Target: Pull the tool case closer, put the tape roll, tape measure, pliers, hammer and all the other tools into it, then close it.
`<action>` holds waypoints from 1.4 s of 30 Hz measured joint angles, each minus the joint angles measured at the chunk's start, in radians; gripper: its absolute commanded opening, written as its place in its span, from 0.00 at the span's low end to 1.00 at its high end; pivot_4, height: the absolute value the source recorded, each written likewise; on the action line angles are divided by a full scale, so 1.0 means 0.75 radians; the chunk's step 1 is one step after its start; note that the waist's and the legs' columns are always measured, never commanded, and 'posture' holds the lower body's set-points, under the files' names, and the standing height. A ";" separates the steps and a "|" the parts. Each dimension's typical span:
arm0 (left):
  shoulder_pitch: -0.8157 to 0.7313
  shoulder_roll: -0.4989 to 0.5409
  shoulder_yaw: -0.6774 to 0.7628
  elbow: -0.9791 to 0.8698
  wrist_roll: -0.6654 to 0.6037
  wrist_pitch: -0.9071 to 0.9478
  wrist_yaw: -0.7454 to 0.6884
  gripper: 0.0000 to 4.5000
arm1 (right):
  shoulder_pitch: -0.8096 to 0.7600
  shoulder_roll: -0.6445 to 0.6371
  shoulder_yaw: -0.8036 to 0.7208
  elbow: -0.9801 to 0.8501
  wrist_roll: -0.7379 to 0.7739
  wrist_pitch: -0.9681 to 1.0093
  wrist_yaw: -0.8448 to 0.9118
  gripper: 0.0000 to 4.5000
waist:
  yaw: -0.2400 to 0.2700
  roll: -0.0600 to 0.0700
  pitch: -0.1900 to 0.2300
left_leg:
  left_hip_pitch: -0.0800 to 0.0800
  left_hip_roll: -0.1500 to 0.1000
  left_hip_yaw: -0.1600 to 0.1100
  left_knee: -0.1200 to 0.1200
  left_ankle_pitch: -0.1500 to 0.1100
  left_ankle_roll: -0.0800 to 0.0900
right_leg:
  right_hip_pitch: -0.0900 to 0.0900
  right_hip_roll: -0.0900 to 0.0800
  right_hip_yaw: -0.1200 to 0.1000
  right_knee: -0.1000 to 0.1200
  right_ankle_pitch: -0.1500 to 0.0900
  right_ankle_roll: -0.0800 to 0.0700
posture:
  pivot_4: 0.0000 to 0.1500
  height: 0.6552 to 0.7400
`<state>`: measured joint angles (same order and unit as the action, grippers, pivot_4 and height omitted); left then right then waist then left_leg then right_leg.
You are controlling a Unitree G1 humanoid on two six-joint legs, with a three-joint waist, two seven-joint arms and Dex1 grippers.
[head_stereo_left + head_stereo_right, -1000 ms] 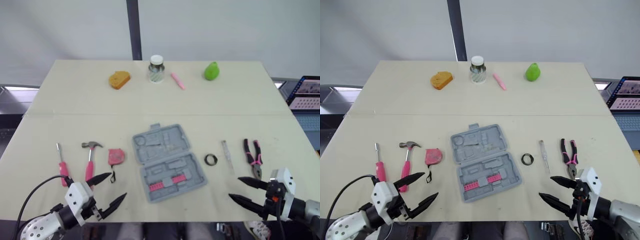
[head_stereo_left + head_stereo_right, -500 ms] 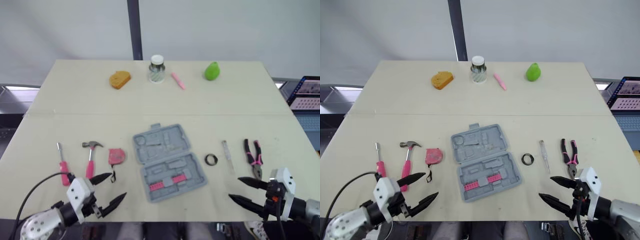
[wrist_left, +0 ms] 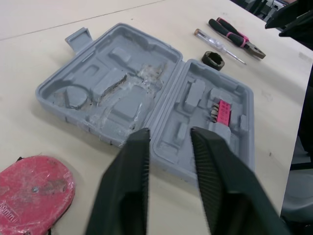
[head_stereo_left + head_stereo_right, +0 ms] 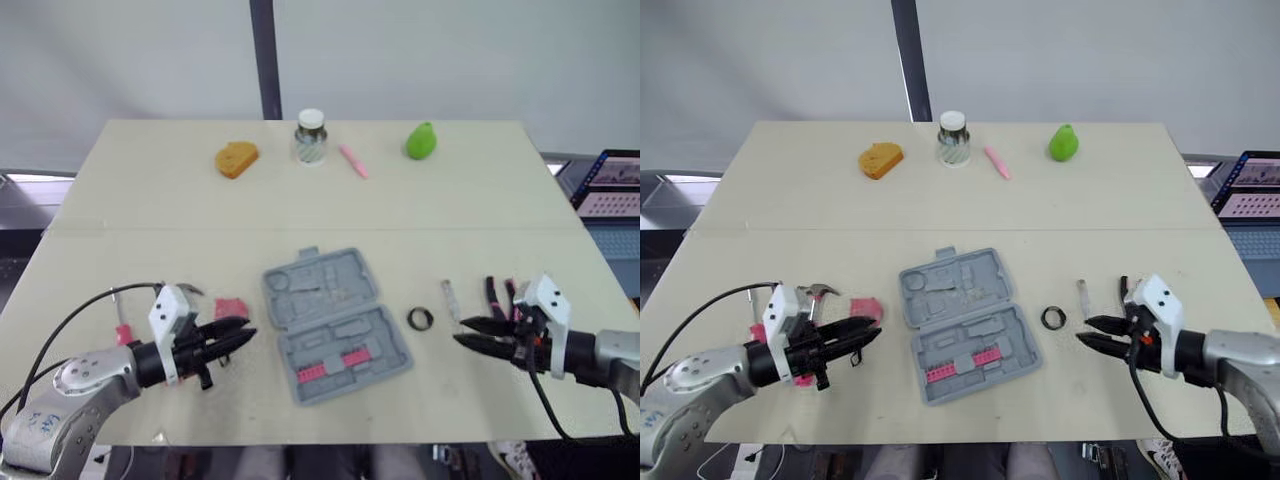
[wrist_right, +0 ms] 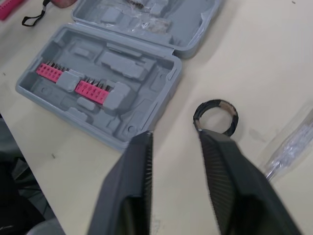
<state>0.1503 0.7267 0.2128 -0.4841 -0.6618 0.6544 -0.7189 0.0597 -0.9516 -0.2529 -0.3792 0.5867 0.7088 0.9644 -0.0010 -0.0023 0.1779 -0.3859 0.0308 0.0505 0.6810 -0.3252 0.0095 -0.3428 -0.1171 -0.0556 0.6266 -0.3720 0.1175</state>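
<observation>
The grey tool case lies open in the middle of the table, with pink bits in its near half. My left gripper is partly closed and empty, its tips just left of the case, beside the red tape measure. It covers most of the hammer. A pink screwdriver lies further left. My right gripper points at the case from the right, its fingers a narrow gap apart with nothing between. The black tape roll and a clear screwdriver lie just ahead of it. The pliers are partly hidden behind it.
Along the far edge stand an orange sponge-like piece, a glass jar, a pink marker and a green pear. A laptop sits off the table's right side. The table's near edge runs close below the case.
Both arms have come forward from the near edge toward the case. Both grippers have partly closed from wide open. The left one now lies over the hammer handle.
</observation>
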 measured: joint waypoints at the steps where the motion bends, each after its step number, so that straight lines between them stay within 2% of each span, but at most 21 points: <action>1: -0.016 0.002 -0.009 0.015 0.001 0.019 0.001 0.00 | -0.031 -0.011 0.027 0.011 -0.014 0.010 -0.004 0.00 | 0.000 0.000 0.000 | 0.000 0.000 0.000 0.000 0.000 0.000 | 0.000 0.000 0.000 0.000 0.000 0.000 | 1.00 0.47; 8: -0.181 -0.018 -0.133 0.120 0.038 0.175 0.071 0.00 | -0.381 0.039 0.315 0.206 -0.175 0.063 -0.068 0.00 | -0.001 0.000 0.000 | -0.001 0.000 0.000 0.000 0.001 -0.001 | -0.002 0.000 0.000 0.001 0.000 0.000 | 1.00 0.47; 13: -0.217 -0.048 -0.205 0.190 0.079 0.222 0.104 0.00 | -0.535 0.111 0.449 0.305 -0.241 0.156 -0.113 0.00 | -0.001 0.000 0.000 | -0.004 0.000 0.000 0.000 0.001 -0.002 | -0.005 0.001 -0.003 0.002 0.000 0.000 | 1.00 0.47; 26: -0.343 -0.068 -0.370 0.372 0.260 0.164 0.043 0.00 | -0.636 0.244 0.555 0.473 -0.358 0.152 -0.138 0.00 | 0.000 0.000 0.000 | -0.006 -0.001 0.003 0.001 0.003 -0.002 | -0.011 0.001 -0.012 0.010 0.001 0.001 | 1.00 0.47; 31: -0.360 -0.081 -0.401 0.405 0.277 0.147 0.009 0.00 | -0.649 0.277 0.577 0.493 -0.372 0.144 -0.138 0.00 | -0.001 0.000 0.000 | -0.008 -0.001 0.008 0.001 0.004 -0.002 | -0.019 0.001 -0.011 0.021 0.000 0.001 | 1.00 0.47; 42: -0.398 -0.108 -0.426 0.409 0.315 0.143 -0.023 0.00 | -0.730 0.397 0.638 0.583 -0.420 0.101 -0.137 0.00 | -0.002 0.000 0.000 | -0.009 -0.002 0.011 0.001 0.005 -0.002 | -0.022 0.001 -0.011 0.024 0.000 0.001 | 1.00 0.47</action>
<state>-0.1480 0.6457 -0.1068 -0.1770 -0.4252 0.7613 -0.7361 -0.4877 -0.6541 0.2256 0.0577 0.2720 0.7845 0.8617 -0.0024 -0.0026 0.1782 -0.3926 0.0296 0.0587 0.6821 -0.3215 0.0083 -0.3595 -0.1163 -0.0638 0.6446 -0.3717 0.1182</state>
